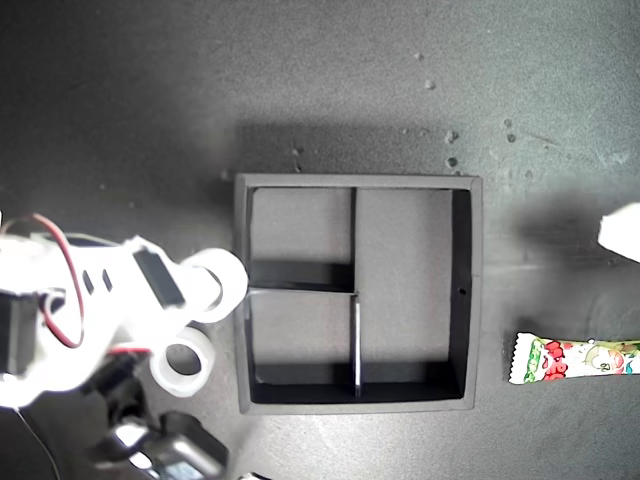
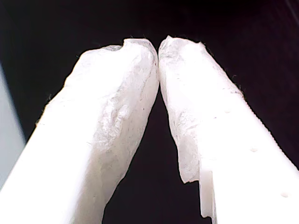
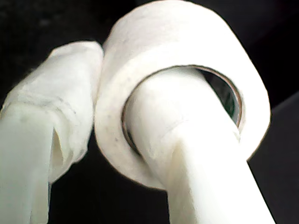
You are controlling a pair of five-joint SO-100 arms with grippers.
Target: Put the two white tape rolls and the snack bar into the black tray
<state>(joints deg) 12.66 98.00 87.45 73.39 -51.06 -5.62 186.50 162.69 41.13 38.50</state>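
Tape roll (image 3: 187,60) threaded on my second pincer (image 3: 112,116), hole facing camera, first pincer (image 2: 159,46) closed empty.

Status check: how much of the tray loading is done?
Nothing done: the square black tray holds nothing. In hand: my second gripper grips one white tape roll with a finger through its hole. Left: the other white tape roll and green-and-white snack bar, both outside.

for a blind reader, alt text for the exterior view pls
Seen from above, my second gripper holds a tape roll at the empty black tray's left edge. Another roll lies below it; the snack bar lies right of the tray.
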